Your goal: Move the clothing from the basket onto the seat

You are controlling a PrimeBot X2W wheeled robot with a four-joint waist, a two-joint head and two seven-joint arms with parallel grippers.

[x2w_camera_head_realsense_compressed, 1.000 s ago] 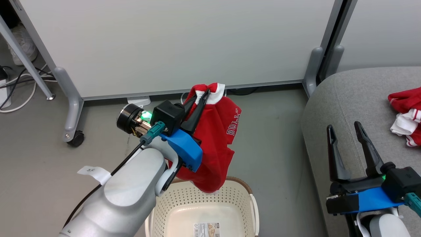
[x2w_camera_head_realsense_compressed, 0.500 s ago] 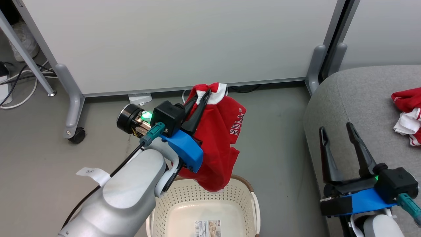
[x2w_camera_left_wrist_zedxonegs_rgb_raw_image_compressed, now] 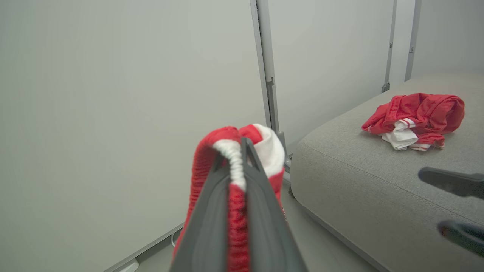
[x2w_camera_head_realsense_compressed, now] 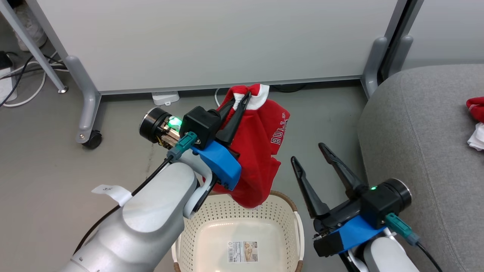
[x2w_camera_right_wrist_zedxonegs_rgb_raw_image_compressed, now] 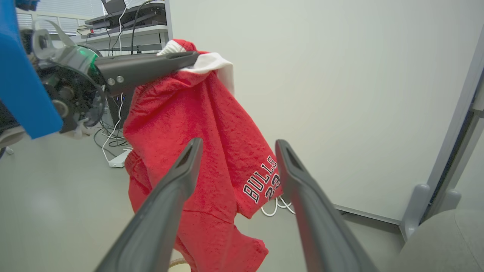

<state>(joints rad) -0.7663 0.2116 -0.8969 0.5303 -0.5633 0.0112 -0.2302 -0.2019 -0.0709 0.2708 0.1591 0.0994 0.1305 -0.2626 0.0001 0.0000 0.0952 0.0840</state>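
Note:
My left gripper (x2w_camera_head_realsense_compressed: pixel 244 99) is shut on the white-trimmed waistband of a red piece of clothing (x2w_camera_head_realsense_compressed: pixel 261 151), which hangs free above the far rim of the cream basket (x2w_camera_head_realsense_compressed: pixel 291 215). The left wrist view shows the fingers (x2w_camera_left_wrist_zedxonegs_rgb_raw_image_compressed: pixel 211 211) pinching red and white fabric (x2w_camera_left_wrist_zedxonegs_rgb_raw_image_compressed: pixel 264 147). My right gripper (x2w_camera_head_realsense_compressed: pixel 307 153) stands open over the floor between the basket and the grey seat (x2w_camera_head_realsense_compressed: pixel 423 132), holding nothing. In the right wrist view its fingers (x2w_camera_right_wrist_zedxonegs_rgb_raw_image_compressed: pixel 239 142) point at the hanging clothing (x2w_camera_right_wrist_zedxonegs_rgb_raw_image_compressed: pixel 211 128). Another red and white garment (x2w_camera_left_wrist_zedxonegs_rgb_raw_image_compressed: pixel 419 113) lies crumpled on the seat (x2w_camera_left_wrist_zedxonegs_rgb_raw_image_compressed: pixel 359 181).
White partition panels on grey feet with a caster (x2w_camera_head_realsense_compressed: pixel 92 139) stand behind. Cables (x2w_camera_head_realsense_compressed: pixel 22 83) and a power strip (x2w_camera_head_realsense_compressed: pixel 164 98) lie on the floor at the back left. The basket's bottom shows a paper label (x2w_camera_head_realsense_compressed: pixel 244 252).
My right gripper has swung left, off the seat and toward the hanging clothing, still open. The left gripper keeps its grip. The head camera has shifted a little.

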